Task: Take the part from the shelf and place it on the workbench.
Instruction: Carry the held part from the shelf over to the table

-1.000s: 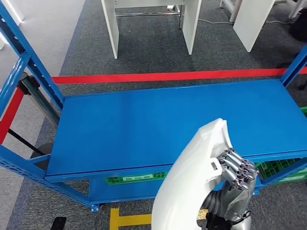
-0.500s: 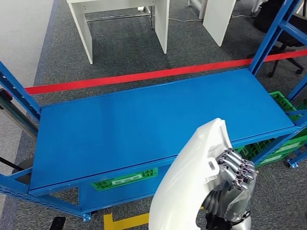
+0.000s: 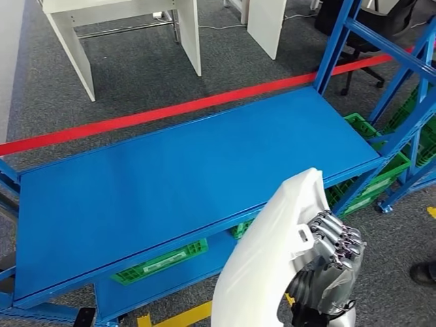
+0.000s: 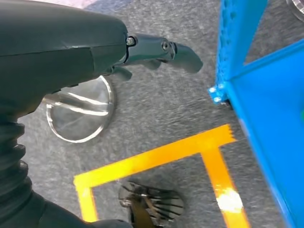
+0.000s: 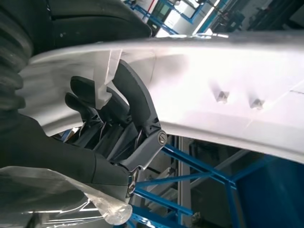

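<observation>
Pick was done: the white part [image 3: 267, 259] was already off the shelf [image 3: 169, 170] and carried in the right hand [image 3: 332, 262], low in the head view at about 5 o'clock. Fingers [image 3: 336, 235] were curled over the part's edge; the right wrist view showed the thumb [image 5: 137, 97] and dark fingers wrapped onto a rib of the white shell [image 5: 222, 90], so the grip looked firm. Part hung in the air in front of the shelf's near edge, touching nothing else. The blue shelf deck lay bare at 11 to 1 o'clock, green crates [image 3: 159, 262] underneath on the lower level.

Left hand [image 4: 157, 50] hung over grey carpet and yellow floor tape [image 4: 161, 154], held nothing, fingers stretched out fairly straight.

Left to do, as I judged: carry to the workbench and set the part down. White furniture legs [image 3: 187, 34] stood at 12 o'clock past the red floor line [image 3: 154, 116]; couldn't tell whether that was the workbench. Roughly halfway.
</observation>
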